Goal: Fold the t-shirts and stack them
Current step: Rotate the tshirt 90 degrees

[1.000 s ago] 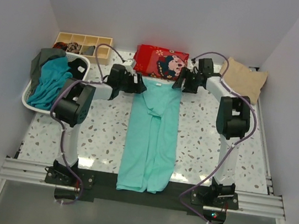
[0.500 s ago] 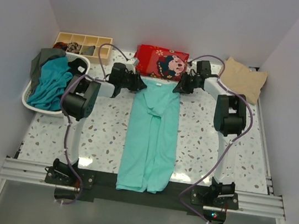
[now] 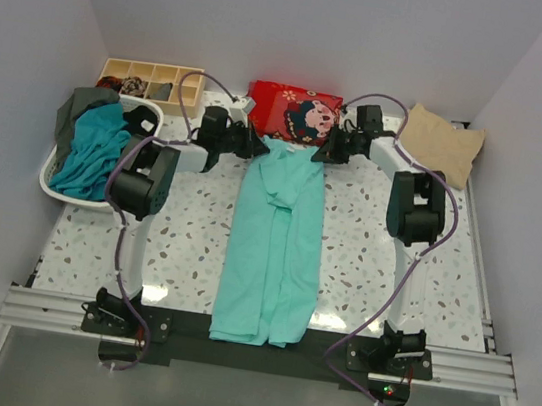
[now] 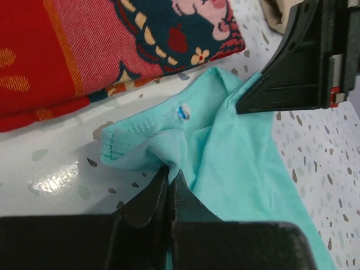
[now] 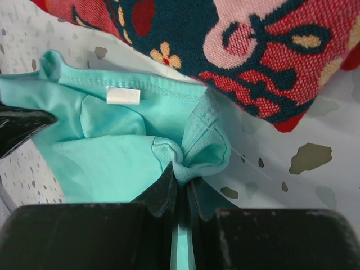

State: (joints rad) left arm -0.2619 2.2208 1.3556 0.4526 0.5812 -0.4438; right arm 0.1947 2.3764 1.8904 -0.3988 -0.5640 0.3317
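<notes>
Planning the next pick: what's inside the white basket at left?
The basket holds a teal t-shirt on top, a grey-green one behind, something black by the rim. Anything underneath is covered.

Table [image 3: 370,252] holds mint t-shirt [image 3: 274,254], perhaps red cushion [image 3: 292,112]

The mint-turquoise t-shirt [image 3: 272,254] is plain, with a white neck label [image 5: 123,95]. The beige cushion [image 3: 441,141] is plain too. The cloth [image 3: 292,112] is red, patterned with flowers and a cartoon face. The counter [image 3: 366,247] is white with grey-brown speckles.

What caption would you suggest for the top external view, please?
The left gripper and right gripper each pinch a far corner of the folded turquoise t-shirt on the table.
</notes>
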